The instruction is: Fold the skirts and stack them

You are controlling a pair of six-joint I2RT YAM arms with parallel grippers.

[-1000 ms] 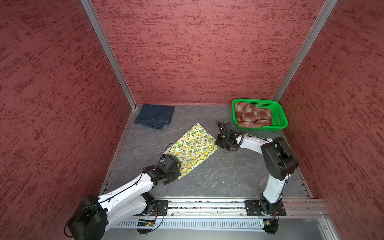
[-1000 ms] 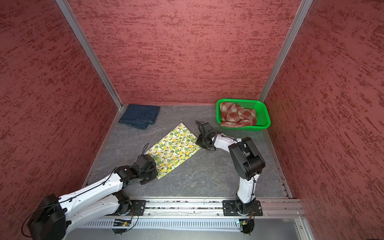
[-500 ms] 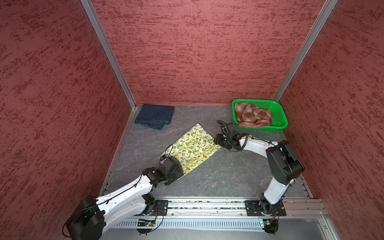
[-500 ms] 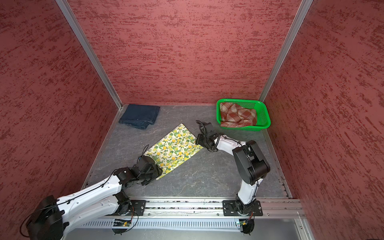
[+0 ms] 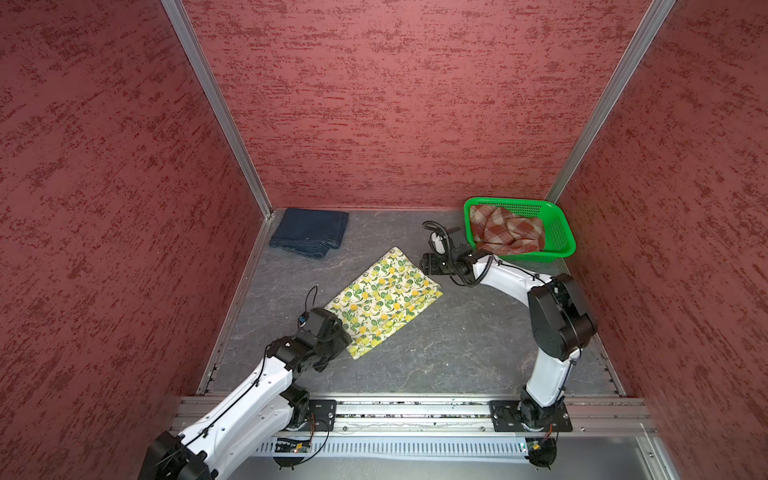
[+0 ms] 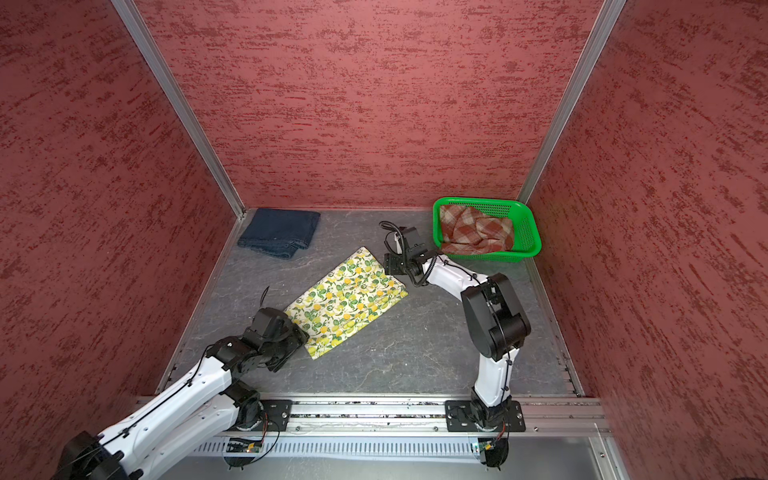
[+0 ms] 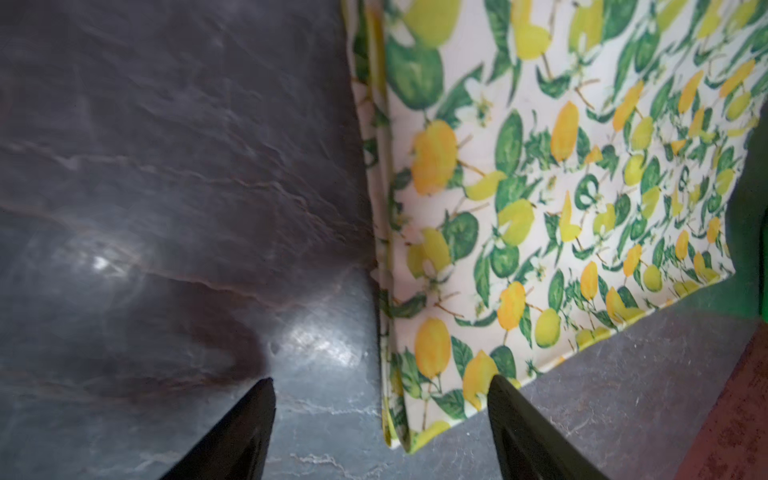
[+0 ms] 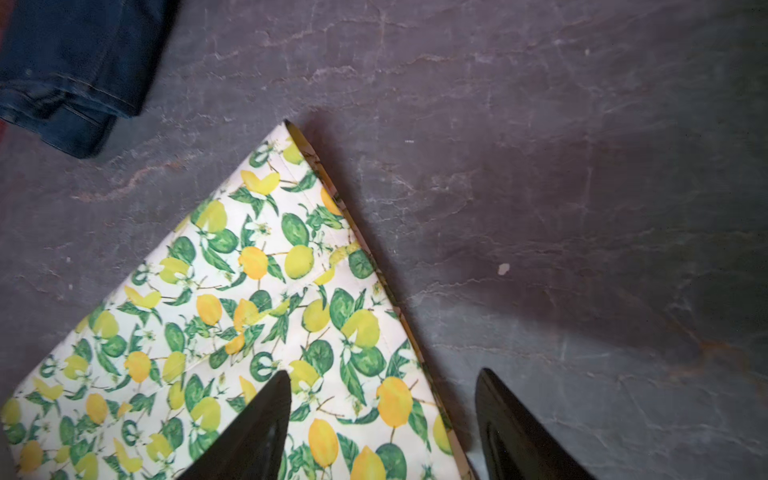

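Lemon-print skirt (image 5: 384, 301): folded into a flat rectangle, lying diagonally mid-worktop (image 5: 457, 340); layered edges show in both wrist views.

Left end effector (image 7: 379, 380) sits at the skirt's near-left corner, low over the cloth. Jaws apart, one finger over bare worktop, the other over the printed corner, skirt edge btw them, not clamped on it.

Right end effector (image 8: 383, 372) is at the opposite, far-right end. Jaws apart too, one finger over the print, the other over worktop, skirt edge btw them.

Denim skirt (image 5: 309, 232): folded, in the far-left corner of the worktop by the walls (image 5: 374, 104), well apart from the lemon one.

Plaid skirt (image 5: 505, 228): crumpled, not folded, inside the green basket (image 5: 511, 201) at the far-right corner, just behind the right arm's wrist.

Red textured walls on 3 sides. Arm bases sit on a metal rail (image 5: 415, 409) along the near edge.
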